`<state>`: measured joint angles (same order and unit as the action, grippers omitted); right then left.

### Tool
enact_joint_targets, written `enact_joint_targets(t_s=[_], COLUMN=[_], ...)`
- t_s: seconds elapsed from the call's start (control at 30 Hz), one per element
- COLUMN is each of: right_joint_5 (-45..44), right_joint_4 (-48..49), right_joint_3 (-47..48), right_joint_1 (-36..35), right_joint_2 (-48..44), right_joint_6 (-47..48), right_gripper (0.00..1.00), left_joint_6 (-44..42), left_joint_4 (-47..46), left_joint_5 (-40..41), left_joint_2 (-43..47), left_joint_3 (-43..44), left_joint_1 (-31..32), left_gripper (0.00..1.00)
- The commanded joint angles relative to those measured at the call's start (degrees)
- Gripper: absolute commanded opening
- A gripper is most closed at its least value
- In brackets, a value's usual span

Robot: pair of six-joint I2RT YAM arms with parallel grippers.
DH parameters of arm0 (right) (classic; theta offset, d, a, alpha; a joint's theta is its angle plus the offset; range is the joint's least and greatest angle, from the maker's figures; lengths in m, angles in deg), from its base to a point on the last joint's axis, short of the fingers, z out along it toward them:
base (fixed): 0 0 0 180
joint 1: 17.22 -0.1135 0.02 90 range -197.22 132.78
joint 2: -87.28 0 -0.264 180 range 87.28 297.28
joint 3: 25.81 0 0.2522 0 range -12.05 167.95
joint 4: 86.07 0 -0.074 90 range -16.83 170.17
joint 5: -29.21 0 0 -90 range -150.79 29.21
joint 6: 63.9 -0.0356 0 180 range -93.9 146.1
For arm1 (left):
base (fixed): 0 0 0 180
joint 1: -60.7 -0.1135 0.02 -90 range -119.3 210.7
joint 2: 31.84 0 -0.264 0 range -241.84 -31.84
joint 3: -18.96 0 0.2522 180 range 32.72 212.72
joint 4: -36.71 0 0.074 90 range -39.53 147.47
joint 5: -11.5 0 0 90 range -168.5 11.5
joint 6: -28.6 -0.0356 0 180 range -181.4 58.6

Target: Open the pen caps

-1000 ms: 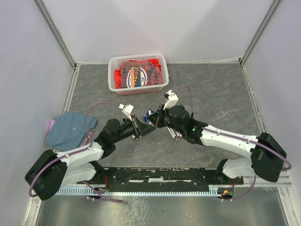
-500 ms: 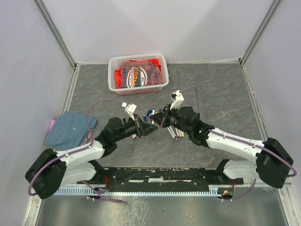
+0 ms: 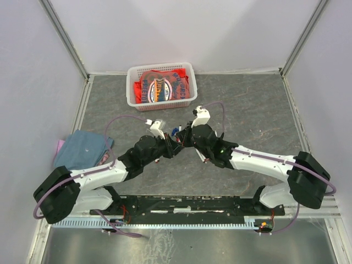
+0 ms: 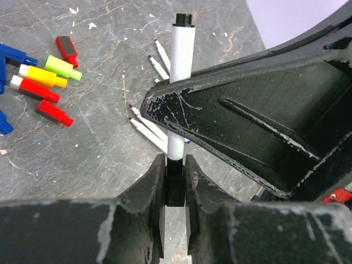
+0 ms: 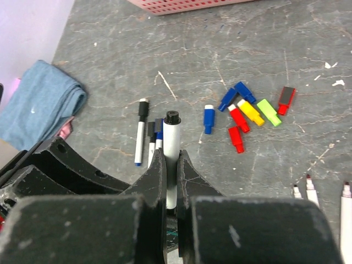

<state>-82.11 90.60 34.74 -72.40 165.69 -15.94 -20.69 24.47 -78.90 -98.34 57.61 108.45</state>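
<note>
A white-barrelled pen (image 4: pixel 181 71) is held between both grippers above the table. My left gripper (image 4: pixel 175 165) is shut on its black cap (image 4: pixel 175 186). My right gripper (image 5: pixel 171 159) is shut on the white barrel (image 5: pixel 171 137), crossing just above the left fingers. From above, the two grippers (image 3: pixel 177 144) meet mid-table. Loose pen caps (image 5: pixel 242 113), blue, red, yellow and green, lie in a cluster on the table, also seen in the left wrist view as pen caps (image 4: pixel 47 80). Uncapped pens (image 4: pixel 148 129) lie beneath the held pen, and capped pens (image 5: pixel 141 132) lie beside it.
A white basket (image 3: pixel 161 102) holding red packets stands at the back centre. A folded blue cloth (image 3: pixel 82 151) lies by the left wall. More uncapped pens (image 5: pixel 308 187) lie at the right wrist view's lower right.
Half a second ago the grippers already met on the pen. The left gripper has since turned a little and the two still meet on the pen.
</note>
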Motion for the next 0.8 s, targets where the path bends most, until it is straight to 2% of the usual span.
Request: enact_joint_targets(t_s=[0.0, 0.37, 0.47, 0.57, 0.77], right_joint_5=[-13.2, -18.6, -18.2, -13.5, -1.5], right_joint_4=[3.0, 1.9, 2.6, 8.7, 16.2], right_joint_3=[4.3, 9.2, 8.8, 5.5, -1.2], right_joint_1=[1.1, 0.4, 0.5, 1.5, 7.3], right_joint_2=[0.3, 4.1, 4.1, 2.8, -2.4], right_joint_6=[4.3, 8.2, 9.0, 10.7, 9.1], right_gripper=[0.01, 0.01, 0.01, 0.01, 0.01], left_joint_6=[-2.8, 0.7, -0.6, -1.6, -4.4], left_joint_4=[8.9, 15.8, 12.4, 7.4, -1.4], left_joint_5=[3.4, 13.8, 10.6, 4.7, -13.1], left_joint_2=[-2.7, -3.8, -3.3, -2.9, -5.5], left_joint_3=[0.9, 2.7, 1.8, 0.0, -1.2], left_joint_1=[1.1, 2.6, 2.6, 2.6, 2.6], left_gripper=[0.03, 0.03, 0.03, 0.03, 0.03])
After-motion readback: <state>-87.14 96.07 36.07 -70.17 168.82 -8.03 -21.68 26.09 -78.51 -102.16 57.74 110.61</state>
